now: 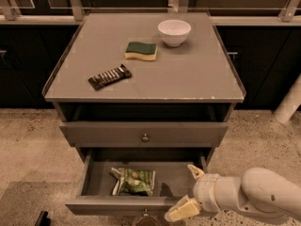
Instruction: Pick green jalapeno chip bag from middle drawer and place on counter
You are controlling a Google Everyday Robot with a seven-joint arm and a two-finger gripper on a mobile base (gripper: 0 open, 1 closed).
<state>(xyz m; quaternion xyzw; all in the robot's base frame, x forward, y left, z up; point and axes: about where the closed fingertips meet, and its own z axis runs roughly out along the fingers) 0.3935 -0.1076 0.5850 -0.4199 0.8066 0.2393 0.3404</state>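
Observation:
The green jalapeno chip bag (133, 181) lies crumpled on the floor of the open middle drawer (89, 179), left of centre. My gripper (189, 190) is at the drawer's right front corner, to the right of the bag and apart from it. Its two tan fingers are spread wide, one near the drawer's right wall and one over the front edge, with nothing between them. The counter (188, 74) spans the cabinet top above.
On the counter sit a white bowl (174, 32), a yellow sponge with a green top (140, 51) and a dark striped snack bar (109, 76). The top drawer (145, 134) is closed. Speckled floor surrounds the cabinet; a white post (289, 101) stands at right.

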